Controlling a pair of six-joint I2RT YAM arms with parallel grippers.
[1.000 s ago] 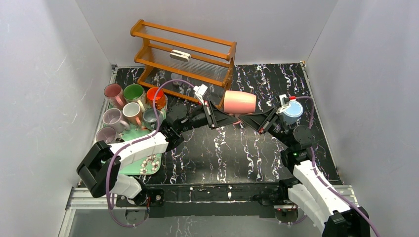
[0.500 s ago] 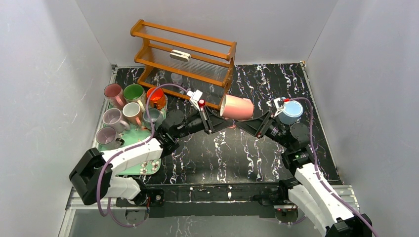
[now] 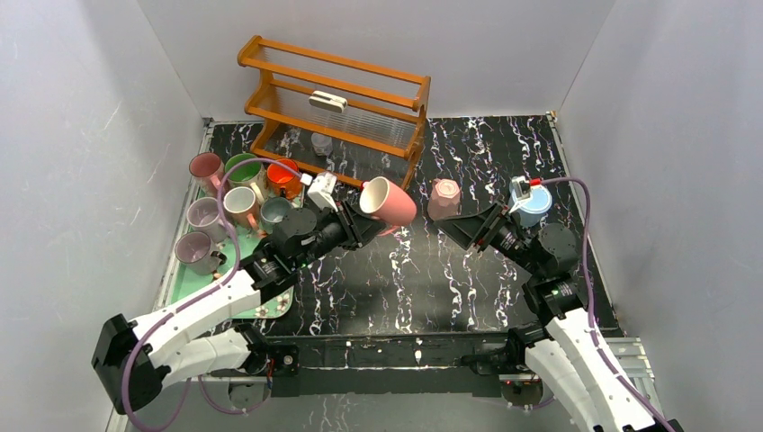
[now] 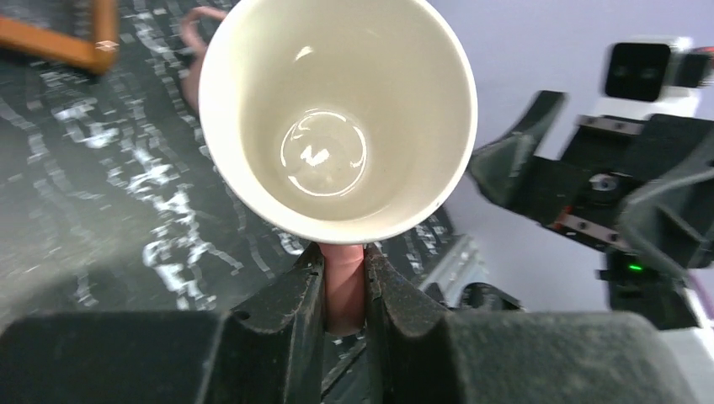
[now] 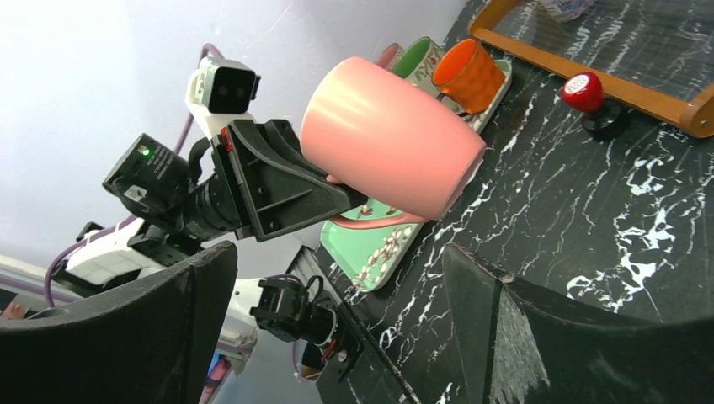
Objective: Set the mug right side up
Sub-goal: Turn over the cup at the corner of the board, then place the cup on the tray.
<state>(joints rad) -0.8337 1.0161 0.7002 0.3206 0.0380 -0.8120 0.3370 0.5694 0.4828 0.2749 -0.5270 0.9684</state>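
Subject mug: a pink mug (image 3: 389, 202) with a cream interior, held clear of the bench (image 3: 468, 288), in the air near the middle of the workspace. It is tilted well over on its side, the mouth turned up and towards the left arm, the base pointing towards the right arm. The left wrist view looks straight into the mouth.

Left claw (image 3: 364, 227): closed tight on the mug's handle (image 4: 343, 290), which sits beneath the body and is pinched between the two fingers (image 4: 295, 303). No other contact with the mug is visible.

Right claw (image 3: 459, 227): spread wide and holding nothing. It faces the mug's base from the right, near it but apart.

Other items noted:
- A second pink mug (image 3: 444, 198) stands on the bench just behind the right claw; I cannot tell for certain which way up it is.
- A light blue cup (image 3: 531, 206) sits on the bench at the right.
- A green tray (image 3: 193, 274) at the left edge carries several mugs, among them a green mug (image 3: 243, 167) and an orange mug (image 3: 283, 176).
- A wooden rack (image 3: 333, 90) stands at the back.
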